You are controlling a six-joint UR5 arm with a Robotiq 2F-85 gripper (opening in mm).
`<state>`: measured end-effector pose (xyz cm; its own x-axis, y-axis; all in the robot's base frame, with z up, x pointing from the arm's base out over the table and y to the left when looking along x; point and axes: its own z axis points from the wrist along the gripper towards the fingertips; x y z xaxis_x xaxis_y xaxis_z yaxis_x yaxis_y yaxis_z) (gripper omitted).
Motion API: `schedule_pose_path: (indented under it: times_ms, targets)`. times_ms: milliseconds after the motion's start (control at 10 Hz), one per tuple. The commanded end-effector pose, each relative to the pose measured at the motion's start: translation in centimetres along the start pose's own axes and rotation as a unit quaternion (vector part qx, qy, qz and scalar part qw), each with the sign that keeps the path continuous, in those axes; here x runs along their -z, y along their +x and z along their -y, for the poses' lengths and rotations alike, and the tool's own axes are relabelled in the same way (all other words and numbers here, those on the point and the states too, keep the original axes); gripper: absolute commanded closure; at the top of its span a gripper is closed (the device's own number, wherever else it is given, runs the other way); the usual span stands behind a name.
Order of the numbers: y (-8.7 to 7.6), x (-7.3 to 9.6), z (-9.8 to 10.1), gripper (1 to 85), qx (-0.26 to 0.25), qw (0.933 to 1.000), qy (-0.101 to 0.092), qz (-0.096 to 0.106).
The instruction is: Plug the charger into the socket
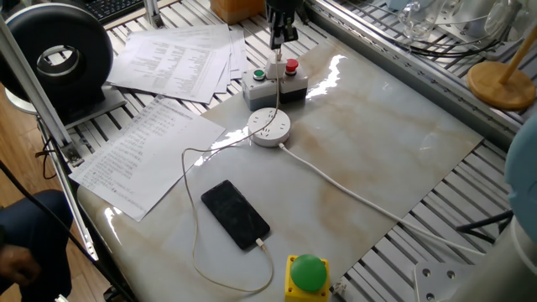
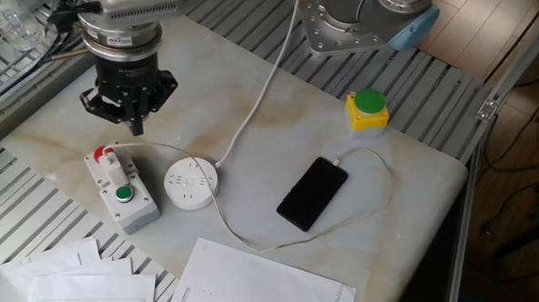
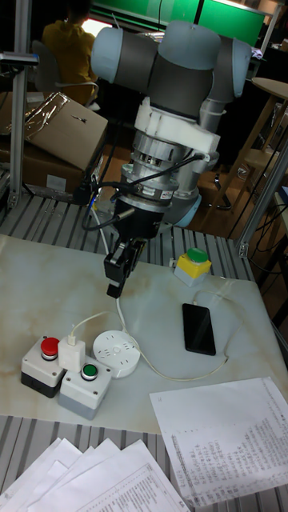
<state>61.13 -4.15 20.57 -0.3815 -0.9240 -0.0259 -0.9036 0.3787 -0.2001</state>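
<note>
The charger (image 3: 72, 350), a small white cube, rests on the grey button box (image 3: 60, 378) between its red and green buttons; it also shows as charger (image 1: 276, 69). Its thin cable runs past the socket to a black smartphone (image 1: 236, 214). The socket (image 1: 269, 127), a round white puck, lies just beside the grey box on the marble slab, also seen as socket (image 2: 191, 184) and socket (image 3: 117, 352). My gripper (image 3: 117, 290) hangs above and behind the grey box, fingers pointing down, closed, holding nothing. It appears as gripper (image 2: 137, 126) and gripper (image 1: 278, 39).
A yellow box with a green dome button (image 2: 368, 108) stands near the slab's edge. The socket's thick white cord (image 1: 361, 197) crosses the slab. Paper sheets (image 1: 147, 147) lie beside the slab. The smartphone (image 2: 312, 194) lies mid-slab.
</note>
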Motion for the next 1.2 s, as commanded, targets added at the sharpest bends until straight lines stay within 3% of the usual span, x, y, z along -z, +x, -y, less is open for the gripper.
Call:
schedule_pose_path:
  times_ms: [0, 100, 200, 300, 400, 700, 800, 900, 1100]
  targets:
    - [0.6, 0.9, 2.1, 84.3, 0.044, 0.9985, -0.016, 0.028]
    - [1.6, 1.2, 3.0, 83.3, 0.057, 0.9969, -0.036, 0.04]
    - [2.3, 1.0, 4.1, 66.0, 0.086, 0.9938, -0.046, 0.053]
    - [2.4, 0.6, 5.2, 41.3, 0.114, 0.9894, -0.05, 0.074]
    - [3.0, -0.1, 6.1, 32.7, 0.128, 0.9864, -0.056, 0.087]
    - [4.7, -2.2, 6.5, 31.0, 0.124, 0.9878, -0.057, 0.075]
    - [5.2, -2.9, 6.7, 26.7, 0.12, 0.9889, -0.057, 0.067]
    - [5.3, -3.4, 6.3, 25.0, 0.112, 0.9893, -0.068, 0.064]
    - [5.1, -4.7, 6.4, 23.0, 0.116, 0.9887, -0.07, 0.065]
